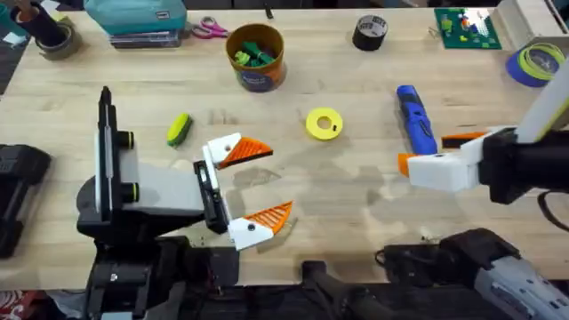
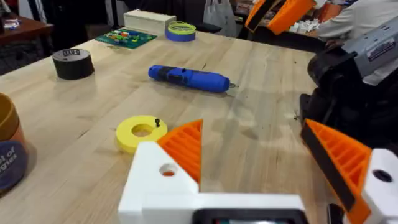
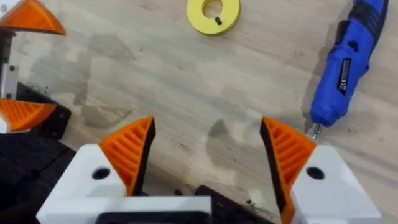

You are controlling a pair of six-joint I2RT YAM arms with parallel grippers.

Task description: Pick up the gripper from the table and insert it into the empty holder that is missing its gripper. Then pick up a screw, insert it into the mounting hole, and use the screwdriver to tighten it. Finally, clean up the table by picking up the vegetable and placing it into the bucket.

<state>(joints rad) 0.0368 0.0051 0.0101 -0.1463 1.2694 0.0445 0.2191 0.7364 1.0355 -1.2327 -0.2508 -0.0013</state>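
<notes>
- Looked over the wooden table (image 1: 356, 204), with the work laid out between the two arms.
- Found the left gripper (image 1: 277, 182) lying low near the table's near edge, fingers spread wide with nothing between them.
- Found the right gripper (image 3: 208, 134) hovering off to the right, just beside the screwdriver, its orange pads (image 3: 130, 149) likewise well apart and empty.
- Noted the screwdriver (image 1: 416, 120) flat on the wood, untouched, bit end toward the right gripper.
- Spotted the bucket (image 1: 255, 55) upright at the far side, holding dark green pieces (image 1: 252, 56) but not the vegetable.
- Marked a yellow spool (image 1: 324, 124) mid-table, between the left gripper and the screwdriver.
- Saw the vegetable (image 1: 179, 129) still out on the table, beside the left arm and well apart from the bucket.
- Picked out the holder (image 2: 155, 180) as the left gripper's farther finger base, already carrying the orange gripper tip (image 2: 185, 146); judged the insertion done.
- Saw orange through its mounting hole (image 2: 168, 169), so took it for unscrewed.
- Made out a small dark screw (image 3: 217, 20) resting on the spool.
- Judged the screw step in hand, nothing gripped yet.
- Reckoned the next move to call for a fine pinch on that screw by the right gripper, then a careful line-up with the hole; risked knocking so small a piece off the spool.
</notes>
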